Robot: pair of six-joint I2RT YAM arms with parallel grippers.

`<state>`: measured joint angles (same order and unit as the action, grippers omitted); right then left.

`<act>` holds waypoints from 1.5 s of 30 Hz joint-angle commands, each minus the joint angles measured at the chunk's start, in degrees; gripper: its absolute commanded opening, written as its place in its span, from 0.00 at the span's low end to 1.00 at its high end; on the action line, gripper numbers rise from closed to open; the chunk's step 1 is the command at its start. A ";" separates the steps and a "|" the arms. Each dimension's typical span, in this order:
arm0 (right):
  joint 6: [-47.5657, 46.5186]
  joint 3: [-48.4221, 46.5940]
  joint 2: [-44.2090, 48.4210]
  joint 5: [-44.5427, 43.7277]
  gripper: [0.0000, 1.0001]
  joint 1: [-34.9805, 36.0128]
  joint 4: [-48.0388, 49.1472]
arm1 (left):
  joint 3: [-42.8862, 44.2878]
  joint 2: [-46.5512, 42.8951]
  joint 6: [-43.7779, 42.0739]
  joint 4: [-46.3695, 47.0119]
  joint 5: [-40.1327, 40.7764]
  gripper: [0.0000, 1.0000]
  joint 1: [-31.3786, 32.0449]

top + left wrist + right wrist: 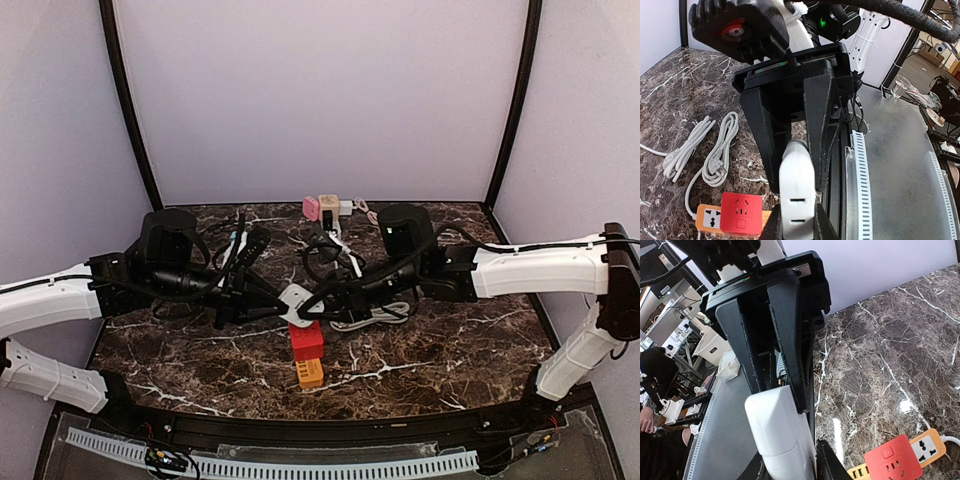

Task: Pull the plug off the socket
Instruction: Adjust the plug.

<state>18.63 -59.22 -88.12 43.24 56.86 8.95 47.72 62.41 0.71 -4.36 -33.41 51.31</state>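
We have the white plug block (297, 303) held up between both arms, near the red adapter (306, 340) on the orange power strip (311, 372). The left gripper (797, 229) clamps one end and the right gripper (790, 467) pinches the other. Risk: if we pull off-axis, the smooth plastic slips and the block drops.

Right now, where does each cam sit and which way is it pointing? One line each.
Top external: above and behind the bases, looking down on the table; both arms show, with the left end effector and right end effector at the white adapter.
Left wrist: on the left arm, looking rightward at the right end effector; own fingers at frame bottom.
Right wrist: mirrored, looking leftward at the left end effector.
Shared: all see the white adapter and red socket.
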 commanded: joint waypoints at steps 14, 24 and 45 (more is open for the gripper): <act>2.58 -0.92 -0.25 3.24 0.48 -1.06 2.80 | 0.44 0.40 -0.97 3.04 -3.43 0.01 0.46; 4.00 -1.15 -1.63 3.12 0.39 -1.07 4.39 | 0.72 0.80 -1.01 3.10 -3.95 0.01 0.46; -0.91 -0.81 1.02 -4.81 0.64 -3.24 -3.58 | 0.60 2.16 2.08 4.05 -1.19 0.01 -0.17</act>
<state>18.02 -60.66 -89.12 39.18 55.83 5.52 47.72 64.86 1.98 -2.81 -33.54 50.87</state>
